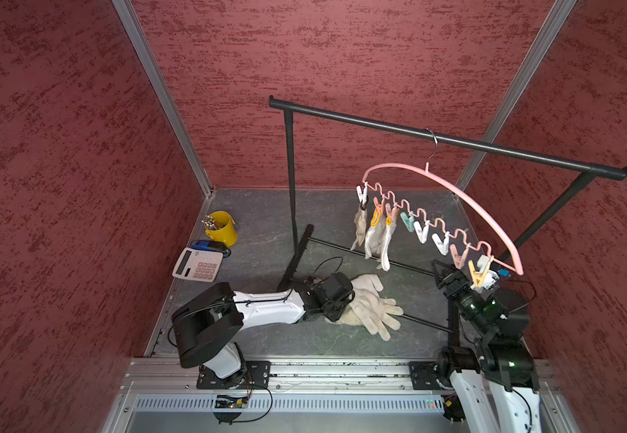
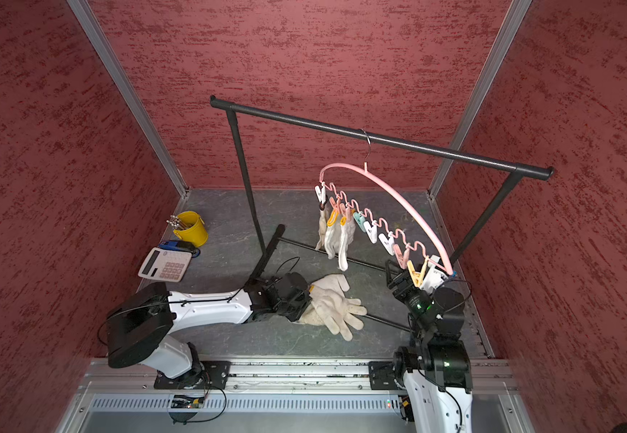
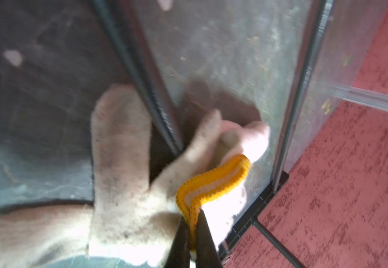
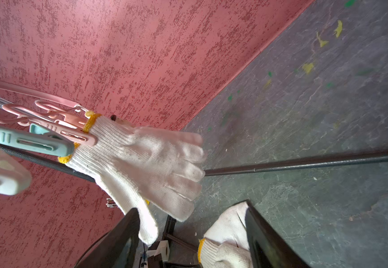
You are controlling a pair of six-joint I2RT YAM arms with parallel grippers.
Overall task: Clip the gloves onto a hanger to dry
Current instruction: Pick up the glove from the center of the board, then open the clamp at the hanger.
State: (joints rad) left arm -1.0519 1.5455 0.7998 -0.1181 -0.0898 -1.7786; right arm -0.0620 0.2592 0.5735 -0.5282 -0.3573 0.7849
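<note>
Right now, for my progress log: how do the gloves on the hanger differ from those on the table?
The hanging gloves dangle fingers-down, clipped to the hanger; the table gloves lie heaped flat. Nothing grips the hanging gloves; the left gripper pinches a table glove's yellow cuff. Both are whitish knit.

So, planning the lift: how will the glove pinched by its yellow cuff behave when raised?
Probably floppy: the glove lies limp, and clipped gloves droop down. Likely light, thin knit. The left gripper pinches only the cuff, so it might slip.
</note>
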